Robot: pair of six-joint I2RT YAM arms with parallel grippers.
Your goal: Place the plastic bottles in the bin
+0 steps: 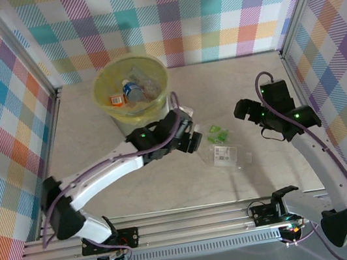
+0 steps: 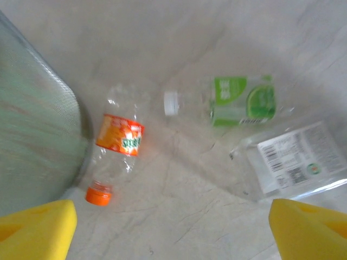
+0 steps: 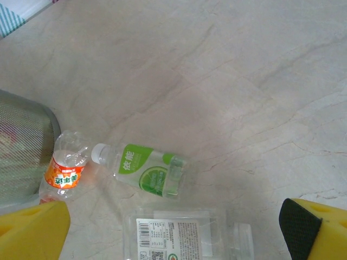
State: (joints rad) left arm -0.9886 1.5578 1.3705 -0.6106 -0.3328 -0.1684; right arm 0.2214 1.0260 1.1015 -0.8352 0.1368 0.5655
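Your left pincer (image 2: pixel 173 235) stands wide open and holds nothing, its yellow fingers (image 2: pixel 35 230) at the lower corners of the wrist view. Your right pincer (image 3: pixel 173 233) is just as wide and just as empty. Three bottles lie on the counter (image 2: pixel 179 32). Ahead of the left pincer, toward its left finger, the orange bottle (image 2: pixel 119 135) lies against or just beside the bin (image 2: pixel 32 124); I cannot tell which. Ahead toward the right finger is the green bottle (image 2: pixel 238 100), and just beside that finger the white bottle (image 2: pixel 295 162).

I judge all three to be empty and very light. They are thin clear plastic, partly crushed, so they will give under the squeeze and may skid or roll on the smooth counter. Take the orange one across its labelled middle, where the body is fullest. Leave the cap (image 2: pixel 98 193) alone; it is small and likely to slip out.

The left wrist view gives you the orange bottle's cap and crumple close up. The right wrist view sets all three together, the white one nearest the right pincer. The top view gives you the bin's open mouth, beyond and left of the left pincer, with bottles (image 1: pixel 129 89) inside, while the left arm lies over the orange bottle's spot.
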